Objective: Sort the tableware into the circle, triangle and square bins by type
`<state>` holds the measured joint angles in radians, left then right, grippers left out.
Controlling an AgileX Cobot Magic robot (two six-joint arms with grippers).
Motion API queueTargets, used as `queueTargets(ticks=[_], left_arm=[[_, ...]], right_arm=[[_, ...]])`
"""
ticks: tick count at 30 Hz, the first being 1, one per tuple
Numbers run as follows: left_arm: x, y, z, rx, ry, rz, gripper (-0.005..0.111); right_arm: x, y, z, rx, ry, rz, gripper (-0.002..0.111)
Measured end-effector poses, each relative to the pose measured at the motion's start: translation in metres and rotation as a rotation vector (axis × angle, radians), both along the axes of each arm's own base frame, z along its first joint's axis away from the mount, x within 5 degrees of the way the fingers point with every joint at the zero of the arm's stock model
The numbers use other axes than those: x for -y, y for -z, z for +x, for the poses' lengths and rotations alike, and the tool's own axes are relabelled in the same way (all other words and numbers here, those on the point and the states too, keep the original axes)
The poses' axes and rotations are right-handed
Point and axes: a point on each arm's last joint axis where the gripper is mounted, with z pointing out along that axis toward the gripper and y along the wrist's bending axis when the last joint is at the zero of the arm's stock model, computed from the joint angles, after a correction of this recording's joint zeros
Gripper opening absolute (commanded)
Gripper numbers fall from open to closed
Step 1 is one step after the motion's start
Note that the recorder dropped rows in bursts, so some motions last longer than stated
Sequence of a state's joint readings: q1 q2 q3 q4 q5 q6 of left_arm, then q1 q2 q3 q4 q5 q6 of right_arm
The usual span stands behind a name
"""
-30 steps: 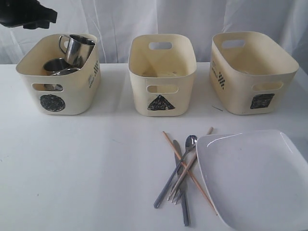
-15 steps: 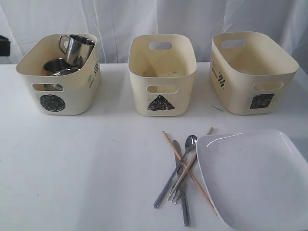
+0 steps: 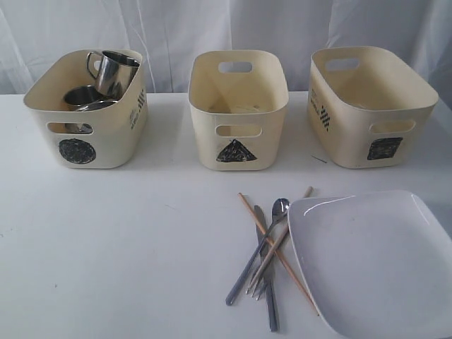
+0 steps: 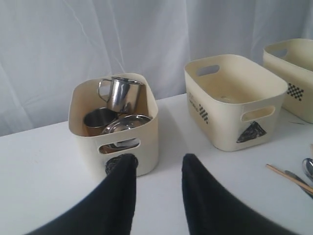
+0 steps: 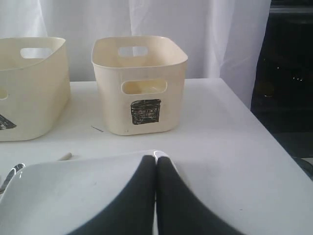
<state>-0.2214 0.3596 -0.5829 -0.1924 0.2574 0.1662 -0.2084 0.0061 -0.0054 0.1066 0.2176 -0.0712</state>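
The left gripper [image 4: 159, 159] is open and empty, the right gripper [image 5: 156, 159] closed on nothing. The cutlery [image 3: 267, 254] beside the plate [image 3: 374, 261] lies crossed, so the robot should probably take the top piece first.

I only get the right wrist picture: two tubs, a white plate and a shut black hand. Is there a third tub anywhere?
Observer: Yes, a circle bin stands at the far left of the row, holding two steel mugs and a steel bowl.
Operator: Any cutlery not yet binned?
Observer: A knife, fork, spoon and chopsticks lie crossed in a heap on the table, beside the plate.
Operator: And the other hand?
Observer: The left hand is open and empty, facing the circle bin.
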Motion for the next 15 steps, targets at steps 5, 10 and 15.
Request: queueTargets(ticks=[5, 10, 15], left_arm=[[0.001, 0.001, -0.009, 0.008, 0.039, 0.0, 0.038], [0.0, 0.0, -0.014, 0.025, 0.041, -0.008, 0.038], [0.0, 0.0, -0.014, 0.024, 0.042, -0.008, 0.038]], right_arm=[[0.0, 0.0, 0.0, 0.0, 0.0, 0.0, 0.0], [0.0, 0.0, 0.0, 0.0, 0.0, 0.0, 0.0], [0.0, 0.0, 0.0, 0.0, 0.0, 0.0, 0.0]])
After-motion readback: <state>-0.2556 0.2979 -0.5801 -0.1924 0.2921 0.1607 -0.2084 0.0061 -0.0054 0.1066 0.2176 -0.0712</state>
